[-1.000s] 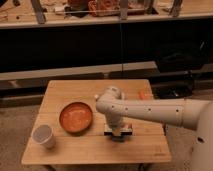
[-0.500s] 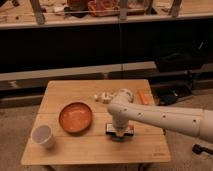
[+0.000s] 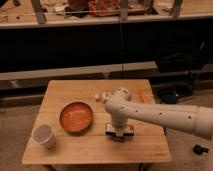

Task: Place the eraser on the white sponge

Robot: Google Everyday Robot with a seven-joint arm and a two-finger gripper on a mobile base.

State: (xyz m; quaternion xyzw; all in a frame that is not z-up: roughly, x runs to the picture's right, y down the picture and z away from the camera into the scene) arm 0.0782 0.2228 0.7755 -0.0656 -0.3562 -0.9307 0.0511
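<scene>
A pale flat block, part of my gripper, is above the wooden table right of centre, near the front. My gripper points straight down above the table, at the end of the white arm that reaches in from the right. The gripper's dark end covers the block's middle. I cannot make out the eraser; it may be hidden under the gripper. A small pale object lies further back, left of the arm's wrist.
An orange bowl sits left of the gripper. A white cup stands at the front left corner. A small orange object lies at the back right. Dark shelving runs behind the table.
The arm's wrist and forearm have shifted slightly to the right and lower. The gripper has stayed over the table at about the same spot.
</scene>
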